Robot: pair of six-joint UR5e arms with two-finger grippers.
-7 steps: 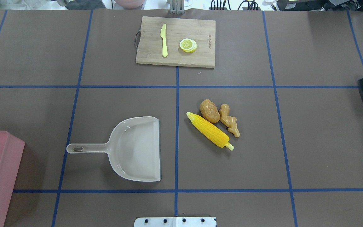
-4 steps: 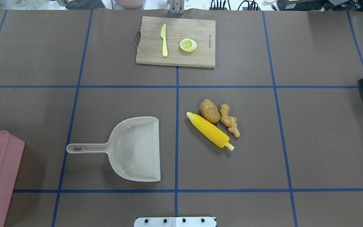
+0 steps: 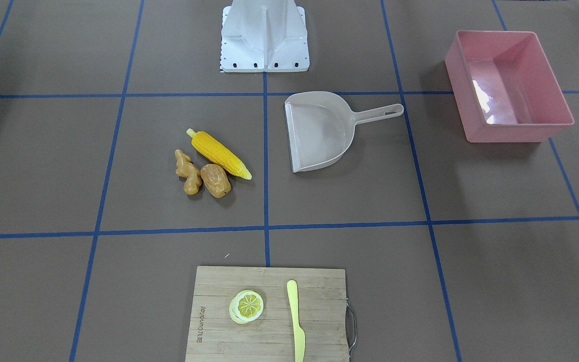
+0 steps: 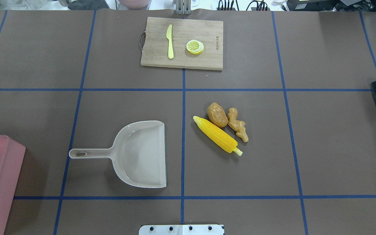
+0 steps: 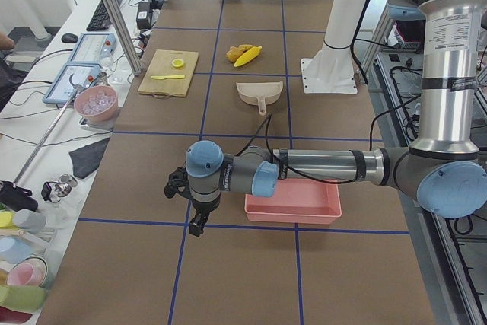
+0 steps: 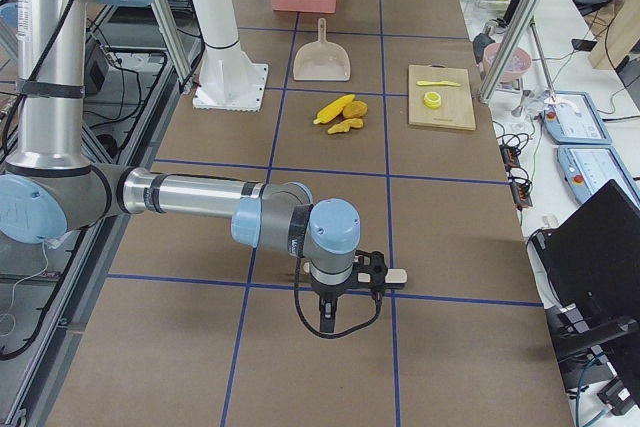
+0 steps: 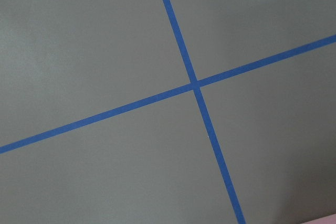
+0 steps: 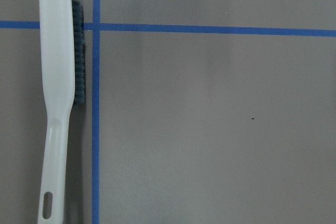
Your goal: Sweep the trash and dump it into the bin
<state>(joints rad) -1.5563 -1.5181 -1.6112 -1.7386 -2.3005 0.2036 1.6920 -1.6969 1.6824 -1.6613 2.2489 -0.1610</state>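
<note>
One illegible engraved mark (image 4: 218, 43) sits on the cutting board (image 4: 181, 60), beyond the trash (image 4: 217, 136).

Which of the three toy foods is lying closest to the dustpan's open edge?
The yellow corn cob: its pointed tip lies nearest the dustpan, while the potato and ginger root sit beyond it.

A brown surface (image 4: 331, 147) crossed by blue tape lines (image 4: 183, 98) fills the room's middle; a white side bench (image 5: 38, 131) alongside carries cables (image 5: 34, 104), cups (image 5: 23, 273) and a keyboard (image 5: 99, 14).
</note>
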